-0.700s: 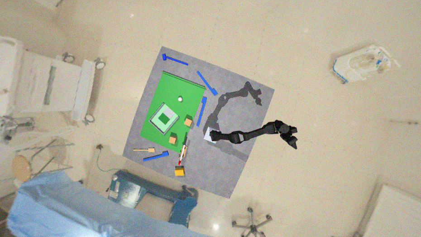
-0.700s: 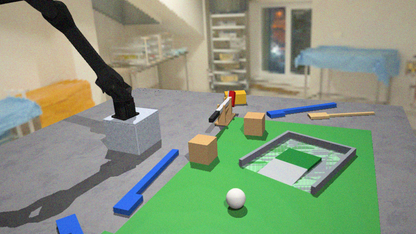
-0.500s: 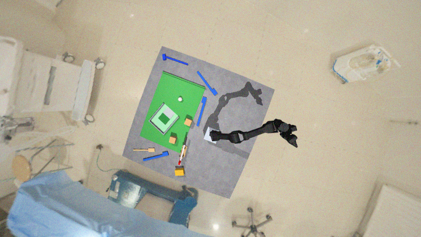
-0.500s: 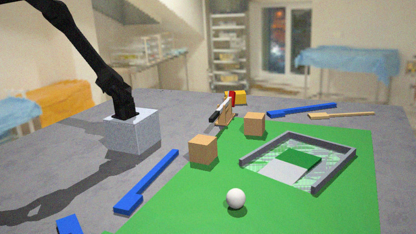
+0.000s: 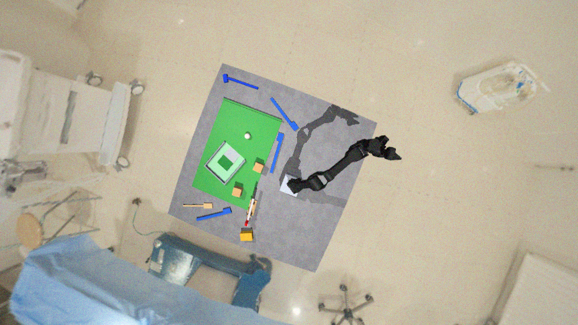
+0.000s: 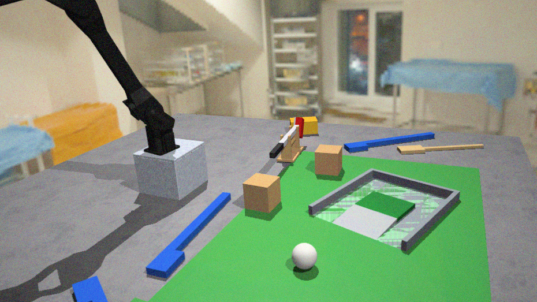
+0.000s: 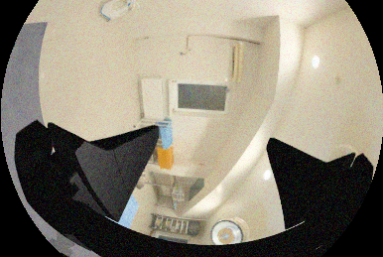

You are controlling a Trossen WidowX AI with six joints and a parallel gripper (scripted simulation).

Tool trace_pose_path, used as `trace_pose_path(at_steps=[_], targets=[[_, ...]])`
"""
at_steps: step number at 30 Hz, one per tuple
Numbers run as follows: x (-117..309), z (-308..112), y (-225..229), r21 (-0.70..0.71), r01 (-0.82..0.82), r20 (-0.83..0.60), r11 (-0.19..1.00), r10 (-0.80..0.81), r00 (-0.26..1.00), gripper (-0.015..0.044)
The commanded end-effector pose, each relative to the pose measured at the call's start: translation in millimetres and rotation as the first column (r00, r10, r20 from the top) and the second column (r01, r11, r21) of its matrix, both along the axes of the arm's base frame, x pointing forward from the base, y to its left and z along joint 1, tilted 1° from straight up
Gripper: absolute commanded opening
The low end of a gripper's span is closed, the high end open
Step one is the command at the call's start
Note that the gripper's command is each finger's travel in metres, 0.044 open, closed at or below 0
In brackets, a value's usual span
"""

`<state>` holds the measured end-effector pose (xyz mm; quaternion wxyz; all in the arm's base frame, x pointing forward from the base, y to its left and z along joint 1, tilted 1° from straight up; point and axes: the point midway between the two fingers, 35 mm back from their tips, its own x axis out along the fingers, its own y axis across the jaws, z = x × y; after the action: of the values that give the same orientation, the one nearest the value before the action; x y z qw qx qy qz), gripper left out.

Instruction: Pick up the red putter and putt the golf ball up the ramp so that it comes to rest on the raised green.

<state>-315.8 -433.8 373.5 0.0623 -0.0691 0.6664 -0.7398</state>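
Observation:
The red putter [image 5: 250, 207] [image 6: 288, 135], with a red head, white shaft and black grip, rests on a small wooden stand [image 6: 292, 150]. The white golf ball [image 5: 247, 135] [image 6: 304, 256] lies on the green mat [image 5: 238, 114] [image 6: 356, 275]. The pale grey ramp [image 5: 231, 153] [image 6: 362, 221] leads to the raised dark green square [image 5: 225, 162] [image 6: 386, 204]. My gripper [image 5: 394, 148] [image 7: 216, 138] is wide open and empty, out beyond the table edge, far from putter and ball. It is outside the exterior view.
A grey wall [image 6: 431, 219] encloses the raised green on three sides. Two wooden blocks [image 5: 257, 167] [image 6: 261, 193] stand on the mat. Blue clubs [image 5: 276, 153] [image 6: 201, 221] and a tan club [image 5: 207, 205] [image 6: 411, 149] lie around it. A yellow block [image 5: 246, 235] [image 6: 310, 125] stands by the red head.

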Motion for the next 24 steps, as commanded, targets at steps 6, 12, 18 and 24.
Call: trace_pose_path(at_steps=[6,12,18,24], targets=[[141,-28,-67,0.093,-0.377,0.072,0.921,0.372,0.926,0.044],[237,-54,-88,0.128,-0.6,0.144,0.789,0.584,0.799,0.044],[321,-77,-88,0.128,-0.763,0.225,0.634,0.731,0.645,0.044],[411,-103,-73,0.16,-0.886,0.302,0.435,0.833,0.463,0.044]])
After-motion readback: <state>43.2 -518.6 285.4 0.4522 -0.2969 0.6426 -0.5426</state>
